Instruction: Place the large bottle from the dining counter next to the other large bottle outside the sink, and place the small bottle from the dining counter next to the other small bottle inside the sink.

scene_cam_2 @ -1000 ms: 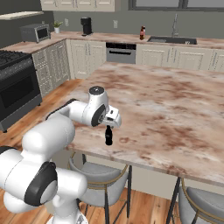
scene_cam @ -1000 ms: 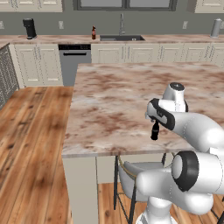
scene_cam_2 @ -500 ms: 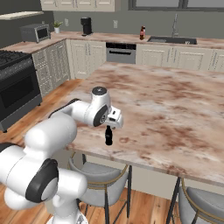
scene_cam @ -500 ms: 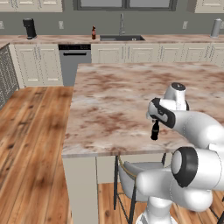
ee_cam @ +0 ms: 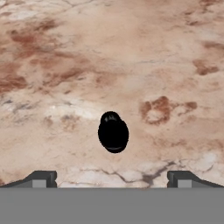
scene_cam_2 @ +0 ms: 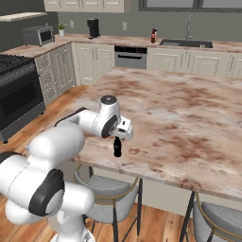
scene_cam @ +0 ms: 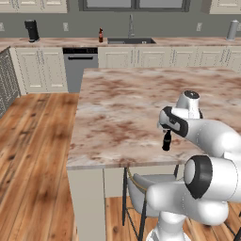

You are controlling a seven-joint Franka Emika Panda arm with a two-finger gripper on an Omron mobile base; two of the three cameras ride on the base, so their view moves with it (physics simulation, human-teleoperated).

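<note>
Fingers (ee_cam: 112,178) spread wide, empty, above tiny black narrow-necked bottle (ee_cam: 113,132) near marble bench (scene_cam: 117,108) edge; off-centre descent could topple it.

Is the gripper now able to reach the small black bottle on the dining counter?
Probably yes. The gripper hangs open directly above the small black bottle, which stands upright on the dining counter with nothing beside it. The fingertips are spread wider than the bottle.
</note>
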